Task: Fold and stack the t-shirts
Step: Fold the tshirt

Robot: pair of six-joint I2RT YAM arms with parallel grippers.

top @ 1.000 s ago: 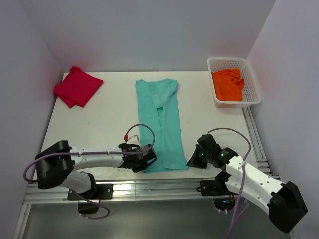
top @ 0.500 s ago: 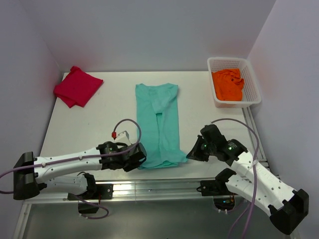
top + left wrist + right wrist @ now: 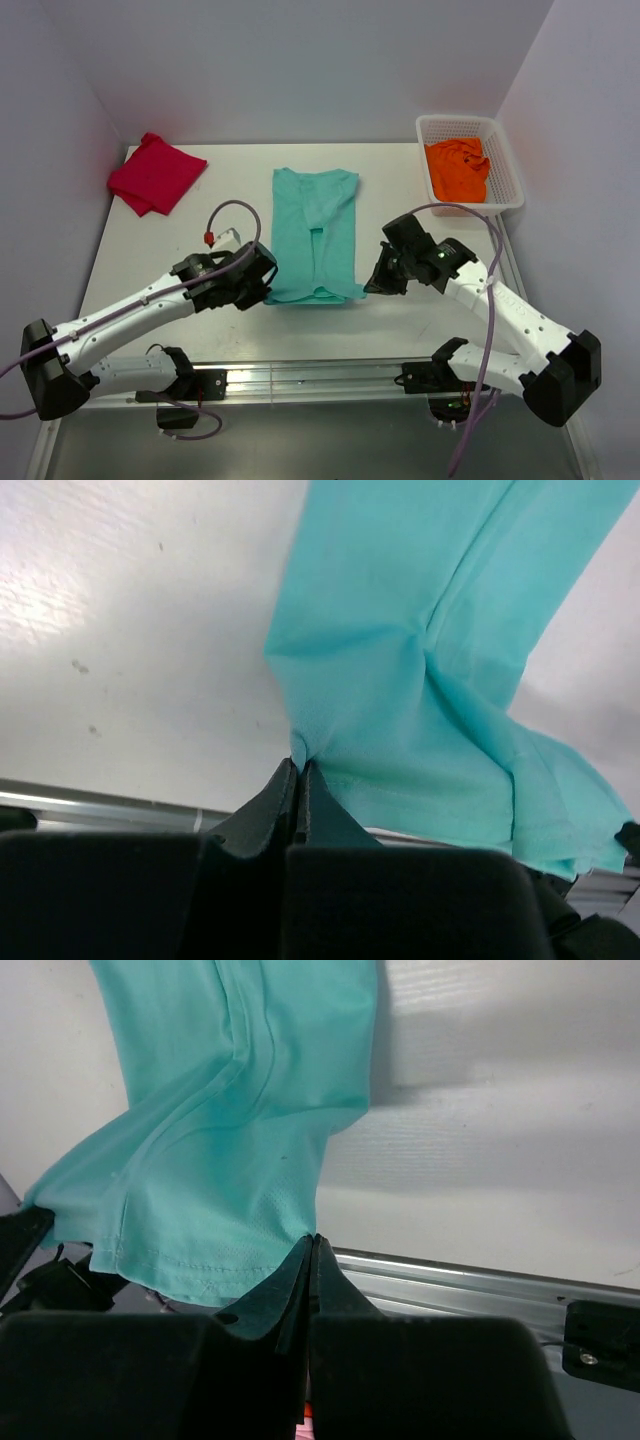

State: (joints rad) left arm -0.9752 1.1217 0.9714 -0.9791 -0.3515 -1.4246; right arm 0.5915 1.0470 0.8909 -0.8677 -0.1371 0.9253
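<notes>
1. Crimson-red t-shirt [image 3: 155,173]: one, folded, at the far-left corner of the white table [image 3: 190,235]. It lies in the same spot as a second ago.
2. Next right, the left gripper [image 3: 264,284]: clenched on the near-left corner of the teal-green t-shirt [image 3: 318,215]. In the wrist view the cloth [image 3: 420,680] is nipped between the closed tips [image 3: 300,772].
3. Teal-green t-shirt: one, mid-table, running near to far, with its sides folded inward. The far end lies flat; the near hem hangs raised between the two grippers.
4. Then the right gripper [image 3: 375,284]: clamped on the near-right hem corner, jaws tight together on the fabric [image 3: 250,1110] in its wrist view [image 3: 312,1245].
5. Orange t-shirt [image 3: 457,170]: one, crumpled inside the single white mesh basket [image 3: 470,121] at the far right. Unmoved.
6. Tally: three shirts, two grippers, one basket.
7. Change: a second ago the teal hem lay at the near table edge. Both arms have since reached farther out, carrying the hem toward the far side, so the shirt shows shorter.
</notes>
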